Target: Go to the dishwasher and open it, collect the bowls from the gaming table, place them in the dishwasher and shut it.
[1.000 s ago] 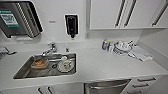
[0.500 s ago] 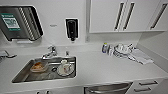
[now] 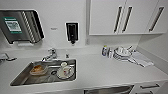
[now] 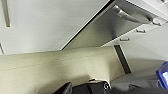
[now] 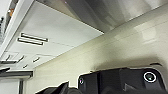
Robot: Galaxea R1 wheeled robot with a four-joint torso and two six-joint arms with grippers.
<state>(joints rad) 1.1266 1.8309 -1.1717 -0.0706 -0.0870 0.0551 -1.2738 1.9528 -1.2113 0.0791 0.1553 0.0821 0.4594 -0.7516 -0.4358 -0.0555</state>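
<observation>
Dishwasher [image 3: 110, 89] steel shows as a cut-off strip under the counter's [image 3: 100, 70] front edge, below and right of the sink [image 3: 25, 77]; the left wrist view gives its brushed front and bar handle [image 4: 130, 15], door closed. Dishes sit blurred in the sink basin, and a stack of plates [image 3: 122, 53] rests near the counter's back right corner. Whether either gripper's fingers are apart or together cannot be told.
</observation>
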